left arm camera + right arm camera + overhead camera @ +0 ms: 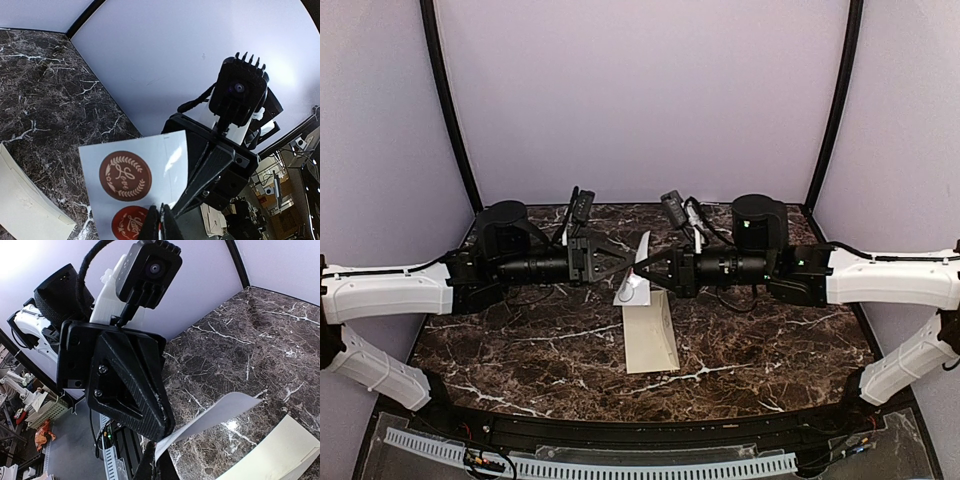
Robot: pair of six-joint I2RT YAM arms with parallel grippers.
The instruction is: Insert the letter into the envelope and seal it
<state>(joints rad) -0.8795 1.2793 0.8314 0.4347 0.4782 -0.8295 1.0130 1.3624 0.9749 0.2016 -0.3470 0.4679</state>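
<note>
A white sticker sheet [641, 250] hangs in the air between both grippers, above the marble table [520, 340]. It carries a brown round seal sticker [125, 175] and a red one [129, 223]. My left gripper [160, 224] is shut at the right edge of the red sticker. My right gripper [159, 467] is shut on the sheet's [210, 417] side edge, facing the left one. The cream envelope [650, 335] lies flat on the table below them; it also shows as the envelope [25, 205] at the left wrist view's lower left and the envelope [280, 450] at the right wrist view's lower right. The letter is out of view.
Both arms reach inward from the table's sides and meet tip to tip near the middle [633, 265]. Lilac walls close the back and sides. A white perforated cable rail [590, 465] runs along the near edge.
</note>
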